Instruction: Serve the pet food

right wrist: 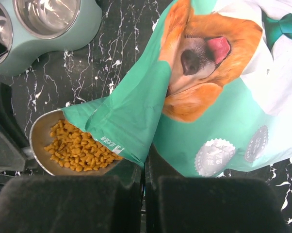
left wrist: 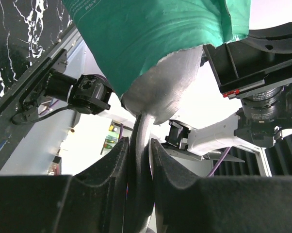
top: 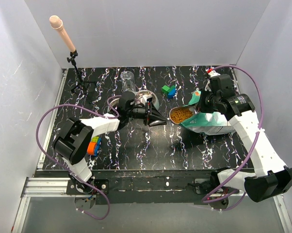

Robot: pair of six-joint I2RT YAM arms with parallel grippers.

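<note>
The pet food (right wrist: 78,145) is orange-brown kibble heaped in the metal scoop (right wrist: 39,138), whose bowl lies at the mouth of the teal-and-white bag (right wrist: 219,111). From above, the filled scoop (top: 181,114) sits just left of the bag (top: 211,121). My left gripper (top: 155,119) is shut on the scoop's handle (left wrist: 138,141), which runs up between its fingers (left wrist: 112,165) toward the bag's underside (left wrist: 151,43). My right gripper (right wrist: 146,167) is shut on the bag's upper edge, holding the opening up; in the top view the right gripper (top: 202,104) is above the bag's left end.
A pale green feeder (right wrist: 83,34) with two steel bowls (right wrist: 46,14) stands left of the scoop, behind my left gripper in the top view (top: 143,99). A clear glass (top: 128,80), green and blue blocks (top: 169,91) and a microphone stand (top: 74,63) are farther back.
</note>
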